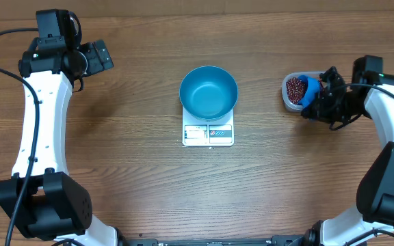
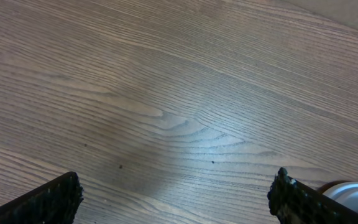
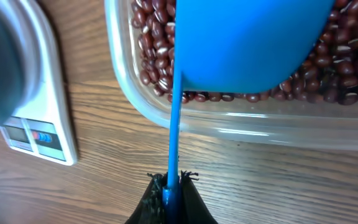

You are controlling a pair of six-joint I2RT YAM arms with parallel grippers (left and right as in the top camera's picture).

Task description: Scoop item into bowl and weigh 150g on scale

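Right fingers (image 3: 197, 208) pressed together on the thin handle of a blue scoop (image 3: 247, 43), seen from the wrist. The handle runs straight up from the fingers, and the cup faces away over the beans (image 3: 154, 50). Contact with the beans, and any load in the cup, cannot be told. The beans, dark red-brown with pale marks, fill a clear tub (image 3: 229, 124) standing on the bench (image 1: 135, 171) at its right side. Left of the tub, and apart from it, stands the white scale (image 1: 208, 134), its display and buttons along the near edge. The blue bowl (image 1: 208, 92) sits on the scale's platform, overhanging it on both sides, and shows no beans inside. Left fingers (image 2: 48, 202) stand wide apart above bare wood at the far left of the bench, holding nothing and well apart from the scale. The bench is brown wood-grain laminate, its grain running left to right, with soft sheen and faint shadow beneath the left arm. A paler tan band borders the bench along its far edge. A black cable trails beside the left arm.
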